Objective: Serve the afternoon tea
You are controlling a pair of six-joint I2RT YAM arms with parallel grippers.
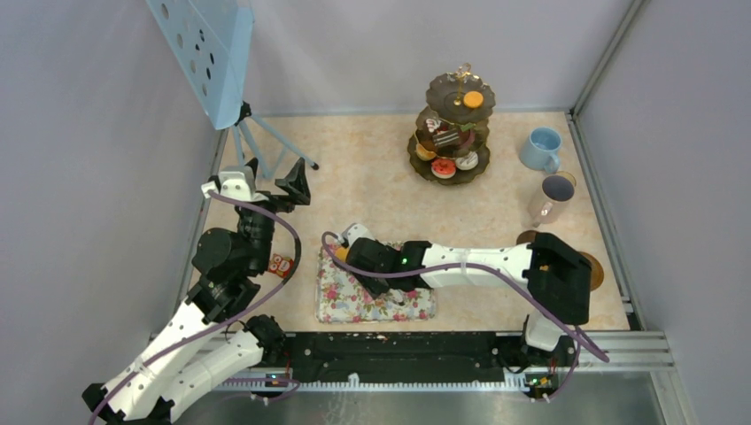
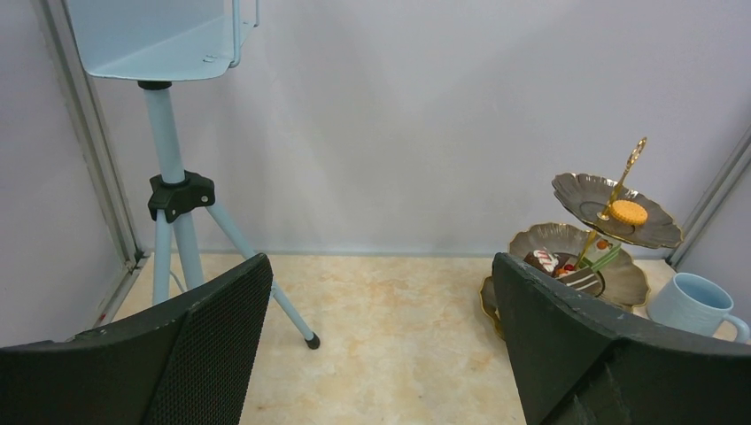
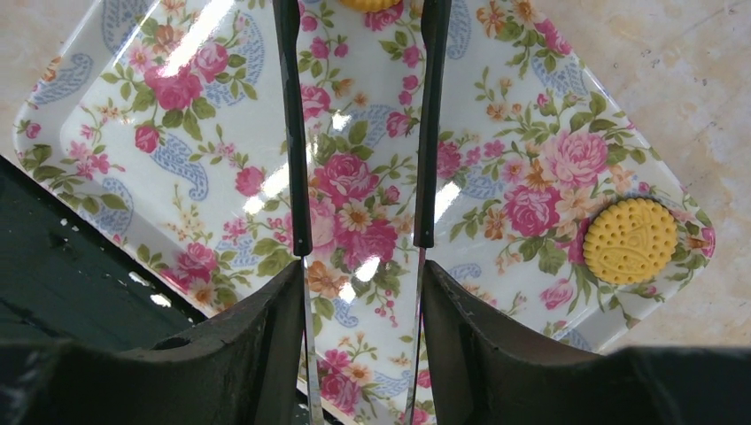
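Bright, even, diffuse light falls from above. Shadows on the beige marbled tabletop [image 1: 372,190] are faint and soft-edged. White glare streaks the glossy floral rectangular tray [image 3: 531,133]. Nearest the lens, the black fingers [image 3: 239,354] of the right gripper [image 3: 360,274] are blurred and dim, while the thin black tongs [image 3: 297,133] stay sharp.

Legible text: none | small red item [image 1: 281,264] on tabletop [image 1: 372,190], left of floral tray [image 1: 341,299]: pale marks, too small to read | orange round [image 3: 630,240] on floral tray, near one corner: embossed pattern, no letters made out
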